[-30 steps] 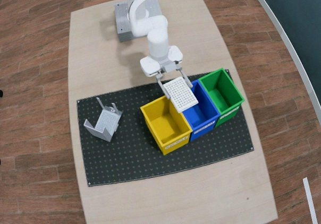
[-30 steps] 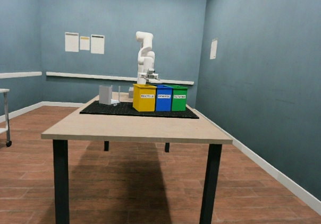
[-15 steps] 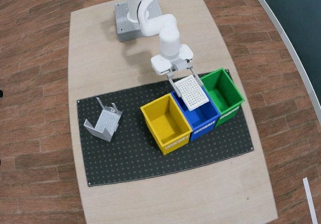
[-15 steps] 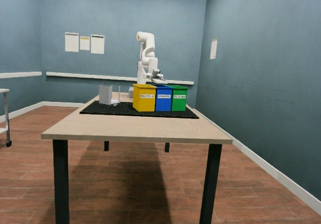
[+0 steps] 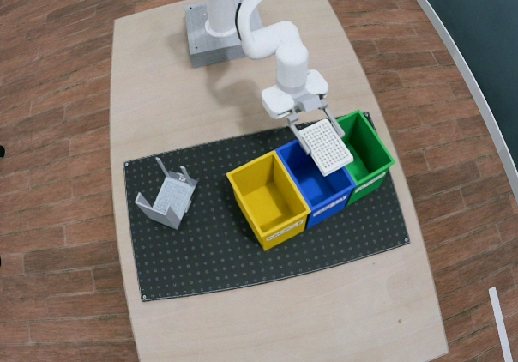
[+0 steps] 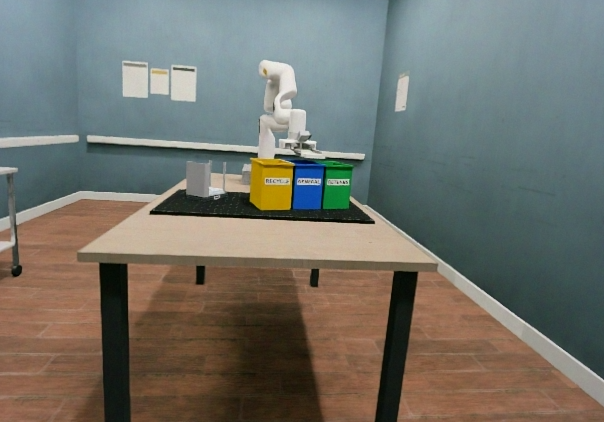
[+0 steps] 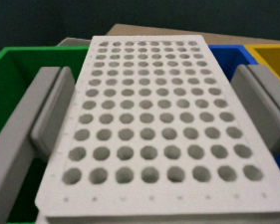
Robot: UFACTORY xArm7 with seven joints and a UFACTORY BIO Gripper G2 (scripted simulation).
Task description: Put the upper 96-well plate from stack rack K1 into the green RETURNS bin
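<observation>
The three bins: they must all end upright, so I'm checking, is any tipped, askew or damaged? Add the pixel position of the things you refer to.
Nothing stands out: the yellow bin (image 5: 285, 230) (image 6: 271, 195), blue bin (image 5: 328, 210) (image 6: 307, 198) and green bin (image 5: 364, 191) (image 6: 337, 199) stand upright in a row, with no visible damage.

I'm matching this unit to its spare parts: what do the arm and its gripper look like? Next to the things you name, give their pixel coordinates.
The arm (image 5: 292, 58) (image 6: 284, 93) is glossy white with rounded, tubular segments and thin black bands at some joints. The gripper (image 5: 318, 128) has two rounded white housings, a grey middle block and long, flat grey jaws. I see no loose cables.
</observation>
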